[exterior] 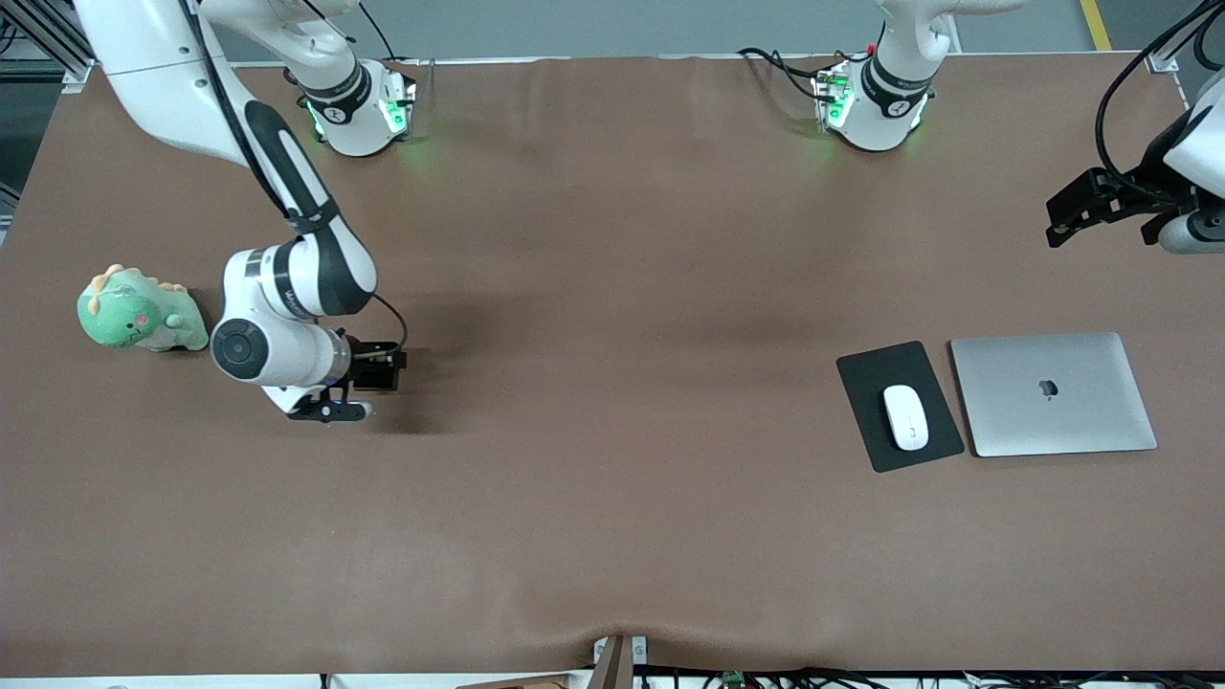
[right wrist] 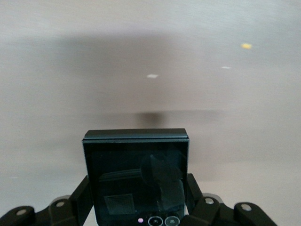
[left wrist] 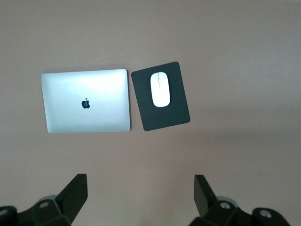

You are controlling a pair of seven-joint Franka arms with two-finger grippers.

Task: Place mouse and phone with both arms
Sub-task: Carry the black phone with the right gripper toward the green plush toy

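Your right gripper (exterior: 368, 383) hangs low over the bench (exterior: 612, 536) beside the green plush toy (exterior: 139, 311), jaws clamped on the phone (right wrist: 136, 176). Your left gripper (left wrist: 141, 197) waits high at the left arm's end, jaws spread wide and empty. The mouse (exterior: 905, 416) lies on the mouse pad (exterior: 866, 368), just beside the closed laptop (exterior: 1053, 392).

Most of the left arm is cut off by the front view's edge. The phone (right wrist: 136, 176) is cropped at the right wrist view's edge, and its contact with the table (exterior: 612, 536) perhaps cannot be told.
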